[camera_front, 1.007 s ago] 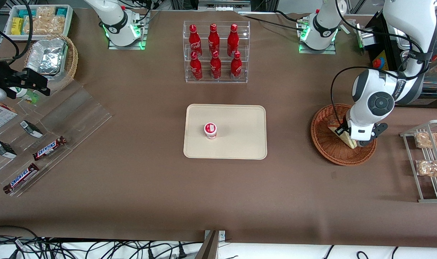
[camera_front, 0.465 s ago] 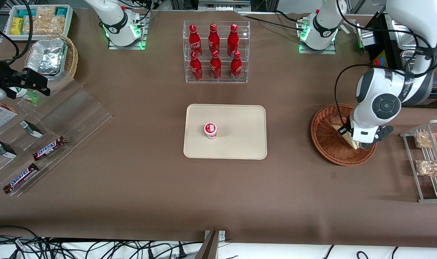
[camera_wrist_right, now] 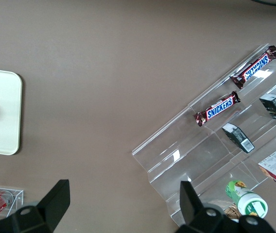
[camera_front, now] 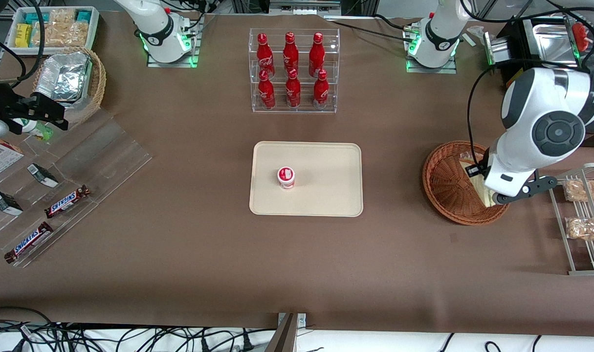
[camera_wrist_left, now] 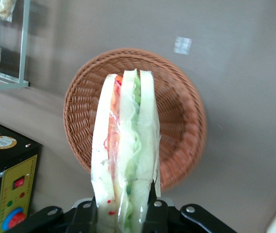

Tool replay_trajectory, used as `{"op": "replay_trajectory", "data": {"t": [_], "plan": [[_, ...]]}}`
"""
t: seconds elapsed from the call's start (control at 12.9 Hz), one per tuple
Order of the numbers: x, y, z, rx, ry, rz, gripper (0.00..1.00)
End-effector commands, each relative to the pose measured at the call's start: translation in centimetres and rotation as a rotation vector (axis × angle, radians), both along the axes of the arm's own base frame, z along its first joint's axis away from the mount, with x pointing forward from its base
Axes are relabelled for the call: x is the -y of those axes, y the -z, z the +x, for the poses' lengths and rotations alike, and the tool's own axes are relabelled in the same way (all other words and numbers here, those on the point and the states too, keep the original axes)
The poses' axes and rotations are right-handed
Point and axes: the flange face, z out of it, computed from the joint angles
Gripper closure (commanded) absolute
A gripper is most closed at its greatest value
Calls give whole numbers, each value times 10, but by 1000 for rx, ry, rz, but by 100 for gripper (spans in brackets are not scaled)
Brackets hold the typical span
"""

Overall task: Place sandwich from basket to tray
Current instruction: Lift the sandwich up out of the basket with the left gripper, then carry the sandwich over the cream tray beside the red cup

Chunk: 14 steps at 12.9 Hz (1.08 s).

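Note:
My left gripper (camera_front: 490, 194) is shut on the sandwich (camera_wrist_left: 124, 150), a clear-wrapped wedge of pale bread with red and green filling. It holds the sandwich up in the air above the round reddish-brown wicker basket (camera_wrist_left: 184, 121). In the front view the sandwich (camera_front: 482, 188) shows as a pale strip under the wrist, over the basket (camera_front: 448, 188). The basket holds nothing else that I can see. The cream-beige tray (camera_front: 326, 166) lies mid-table, toward the parked arm from the basket, with a small red-and-white cup (camera_front: 286, 177) standing on it.
A metal wire rack with snack bags (camera_front: 583, 215) stands beside the basket at the working arm's end. A clear rack of red bottles (camera_front: 293, 68) stands farther from the front camera than the tray. Chocolate bars (camera_front: 67, 201) lie on a clear stepped stand at the parked arm's end.
My gripper has risen out of the basket with the sandwich held in it and drifted toward the wire rack. The basket and tray have not moved.

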Motion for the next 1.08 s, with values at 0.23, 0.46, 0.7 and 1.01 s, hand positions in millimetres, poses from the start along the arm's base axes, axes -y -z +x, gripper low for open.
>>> {"op": "replay_trajectory", "data": {"t": [0.23,0.46,0.7,1.01], "plan": [[109,-28,-21,-30,162,-140,67],[161,-15,-31,-27,236,-171,67],[201,2,-41,-13,239,-197,67],[243,17,-55,25,208,-207,67]]}}
